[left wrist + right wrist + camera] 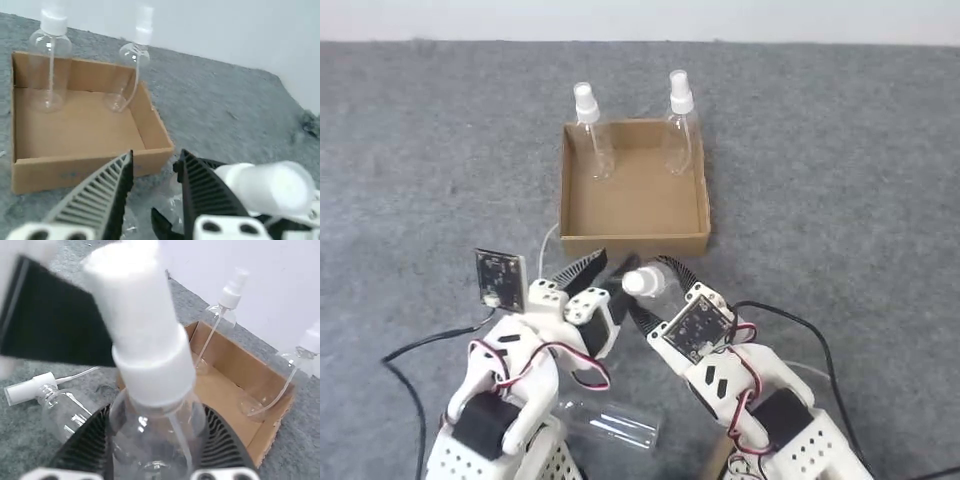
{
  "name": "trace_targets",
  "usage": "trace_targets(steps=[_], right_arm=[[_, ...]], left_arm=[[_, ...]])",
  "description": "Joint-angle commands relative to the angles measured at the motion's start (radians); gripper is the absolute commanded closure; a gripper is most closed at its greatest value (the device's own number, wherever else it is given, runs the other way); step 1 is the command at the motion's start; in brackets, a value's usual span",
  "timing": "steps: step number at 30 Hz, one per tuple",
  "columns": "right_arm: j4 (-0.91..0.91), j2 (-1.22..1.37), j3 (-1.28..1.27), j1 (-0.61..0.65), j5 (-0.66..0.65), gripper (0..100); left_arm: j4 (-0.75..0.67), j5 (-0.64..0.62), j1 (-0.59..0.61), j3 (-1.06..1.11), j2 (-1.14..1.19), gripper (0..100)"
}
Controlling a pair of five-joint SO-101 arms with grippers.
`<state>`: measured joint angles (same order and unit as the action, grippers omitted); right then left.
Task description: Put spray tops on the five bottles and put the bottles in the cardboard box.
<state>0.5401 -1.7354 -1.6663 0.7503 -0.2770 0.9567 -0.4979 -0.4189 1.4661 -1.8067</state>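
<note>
My right gripper [658, 290] [155, 440] is shut on a clear bottle [150, 430], held upright just in front of the cardboard box [635, 240]. A white spray top [642, 282] [145, 340] sits on the bottle's neck. My left gripper [600, 275] [152, 172] stands open right beside that top [272, 187], which lies outside its fingers. Two clear bottles with spray tops [590, 135] [678, 125] stand at the back of the box. Another bottle [65, 410] lies on the carpet with a loose spray top [25, 390] at its neck.
A capless clear bottle [610, 423] lies on the grey carpet between the two arm bases. Cables run out from both arms at the near edge. Open carpet lies to the left and right of the box.
</note>
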Motion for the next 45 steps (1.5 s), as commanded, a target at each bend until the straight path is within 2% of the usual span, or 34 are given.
trace_targets(steps=[1,5,8,23,28,39,45], right_arm=[[-0.018,-0.024,-0.02,0.015,-0.006,96.2],[-0.016,-0.024,-0.02,0.013,-0.006,96.2],[-0.016,-0.024,-0.02,0.013,-0.006,96.2],[0.027,-0.024,-0.02,0.012,-0.006,96.2],[0.028,-0.024,-0.02,0.012,-0.006,96.2],[0.054,-0.024,-0.02,-0.005,-0.008,96.2],[0.054,-0.024,-0.012,-0.059,-0.006,96.2]], left_arm=[[-0.02,0.021,-0.066,-0.002,-0.014,85],[-0.018,0.02,-0.044,-0.005,-0.014,85],[-0.02,0.018,0.017,-0.024,-0.014,85],[-0.028,-0.015,0.463,-0.147,-0.015,85],[-0.026,0.063,0.6,-0.104,-0.015,85],[-0.028,0.066,0.746,0.044,-0.015,85],[-0.046,0.066,0.746,0.143,-0.015,85]])
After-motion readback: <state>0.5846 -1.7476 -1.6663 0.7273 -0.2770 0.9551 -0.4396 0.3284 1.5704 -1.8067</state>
